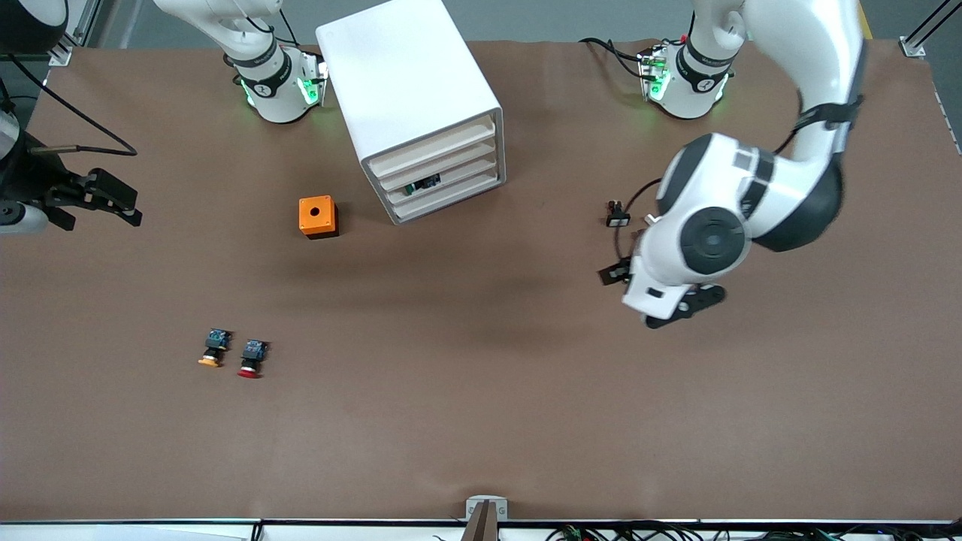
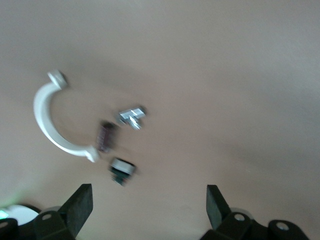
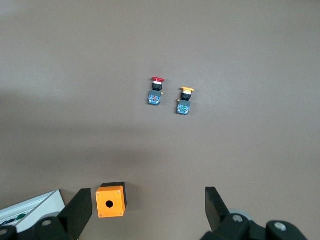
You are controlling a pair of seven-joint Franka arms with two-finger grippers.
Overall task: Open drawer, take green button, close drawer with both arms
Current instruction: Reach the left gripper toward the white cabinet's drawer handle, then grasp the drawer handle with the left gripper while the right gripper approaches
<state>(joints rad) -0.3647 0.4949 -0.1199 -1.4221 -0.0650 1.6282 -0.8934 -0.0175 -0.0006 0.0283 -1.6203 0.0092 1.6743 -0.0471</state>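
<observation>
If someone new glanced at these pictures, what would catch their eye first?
Probably the white cabinet between the arms' bases, its drawers shut. Next, the orange box beside it, toward the right arm's end. Then the left gripper hanging open over small parts.

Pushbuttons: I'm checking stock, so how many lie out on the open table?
2: the orange-capped pushbutton and the red-capped pushbutton, side by side toward the right arm's end. Another may sit in the drawer.

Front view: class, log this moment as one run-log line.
drawer: shut, button inside | left gripper: open over table | right gripper: open, waiting | stage: drawer not yet opened
</observation>
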